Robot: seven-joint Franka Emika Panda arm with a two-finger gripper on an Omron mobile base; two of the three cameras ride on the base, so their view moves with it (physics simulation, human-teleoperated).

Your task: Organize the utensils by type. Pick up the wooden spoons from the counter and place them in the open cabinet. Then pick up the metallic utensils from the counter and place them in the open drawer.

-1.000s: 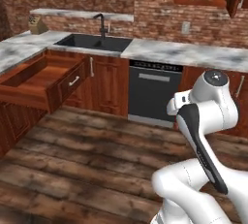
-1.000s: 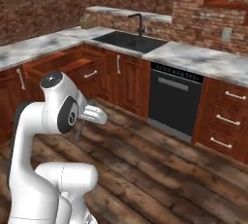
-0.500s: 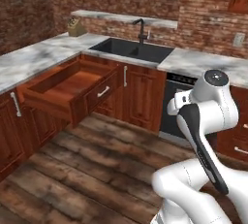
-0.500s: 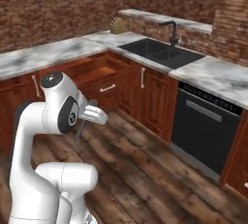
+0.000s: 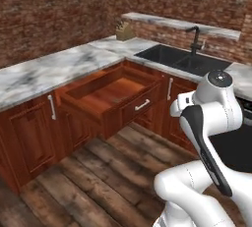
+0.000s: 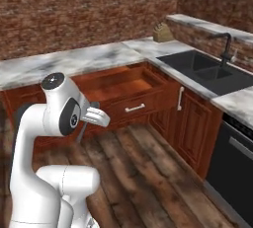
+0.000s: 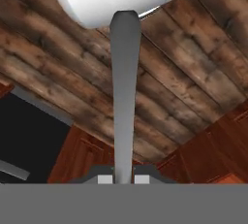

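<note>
The gripper (image 7: 124,178) is pinched shut on the thin handle of the metal spoon (image 7: 125,97), the two fingertips pressed against either side of it at the bottom of the hand view, so the grey handle runs straight up from the tips and widens toward the far end. In the right base view the same spoon (image 6: 85,128) hangs as a dark sliver below the folded hand, tucked close to the arm's body; carrying it drawn in like this looks like a travel posture, keeping the spoon clear of the cabinets while the base drives. The hand view looks down past the spoon at the plank floor (image 7: 184,87), so the hand is over the floor and not yet over any storage place. The drawer (image 5: 110,91) stands pulled well out under the counter (image 5: 54,69), its plain wood inside bare as far as can be seen, with the sink (image 5: 182,59) further along to its right. Since the held spoon is the metal one, the step in hand seems to be the last: bringing it to the drawer. What remains is to reach out over the drawer's opening and release it there.
</note>
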